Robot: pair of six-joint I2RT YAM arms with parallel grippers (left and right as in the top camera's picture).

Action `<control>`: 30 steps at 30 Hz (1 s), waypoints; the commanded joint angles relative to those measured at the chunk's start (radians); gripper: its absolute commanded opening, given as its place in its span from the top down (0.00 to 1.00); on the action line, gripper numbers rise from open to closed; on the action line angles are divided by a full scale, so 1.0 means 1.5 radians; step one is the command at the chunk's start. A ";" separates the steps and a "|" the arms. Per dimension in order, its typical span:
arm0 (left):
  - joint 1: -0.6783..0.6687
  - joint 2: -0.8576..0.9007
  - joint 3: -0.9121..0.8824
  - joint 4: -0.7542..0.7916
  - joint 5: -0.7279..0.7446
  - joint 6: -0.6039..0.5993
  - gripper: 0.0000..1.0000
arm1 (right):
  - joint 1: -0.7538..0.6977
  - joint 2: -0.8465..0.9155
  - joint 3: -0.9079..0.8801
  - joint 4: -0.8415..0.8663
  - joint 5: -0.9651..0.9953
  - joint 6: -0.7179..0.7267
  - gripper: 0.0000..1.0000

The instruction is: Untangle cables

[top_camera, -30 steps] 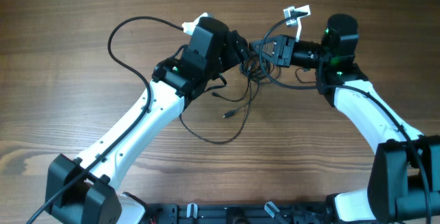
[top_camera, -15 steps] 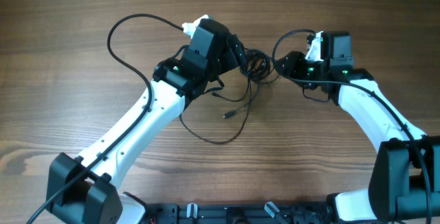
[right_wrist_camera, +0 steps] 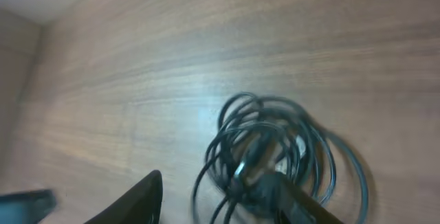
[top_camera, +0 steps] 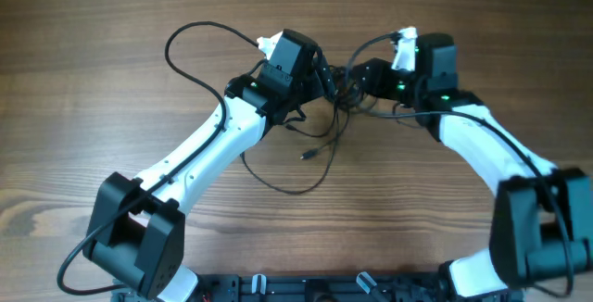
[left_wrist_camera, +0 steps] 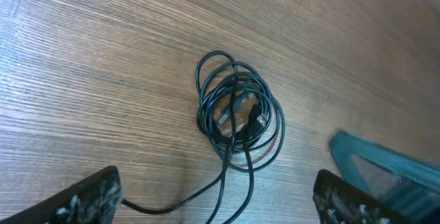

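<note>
Two grippers close in on one dark knot of cables (top_camera: 341, 91) lying on the wooden table (top_camera: 83, 117), toward its far edge and near the middle. The left gripper (top_camera: 324, 72) is just beside the knot on one side and the right gripper (top_camera: 363, 72) just beside it on the other. From the knot, loose strands trail toward the near edge: one ends in a small plug tip (top_camera: 304, 157), and another sweeps round in a long, open curve. In the left wrist view the cables (left_wrist_camera: 237, 114) show as a tight round coil flat on the wood, with two strands running down between the spread fingers (left_wrist_camera: 96, 196). This gripper (left_wrist_camera: 216, 196) is released and holds nothing. In the right wrist view the coil (right_wrist_camera: 275, 148) is blurred. The right gripper (right_wrist_camera: 216, 189) also has its jaws apart, and the coil's near edge lies between them. One finger (right_wrist_camera: 295, 200) overlaps the coil, but I cannot tell whether it touches.
</note>
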State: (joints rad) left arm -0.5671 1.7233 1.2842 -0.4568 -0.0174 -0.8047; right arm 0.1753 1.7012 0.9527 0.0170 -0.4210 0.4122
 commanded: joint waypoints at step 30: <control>0.063 0.001 0.004 -0.033 -0.007 0.096 0.00 | -0.018 0.164 0.074 0.052 -0.234 -0.063 0.96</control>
State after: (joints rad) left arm -0.4789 1.7237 1.2842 -0.5034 -0.0174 -0.6846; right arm 0.2016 1.9919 1.0386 0.0944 -0.5175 0.3099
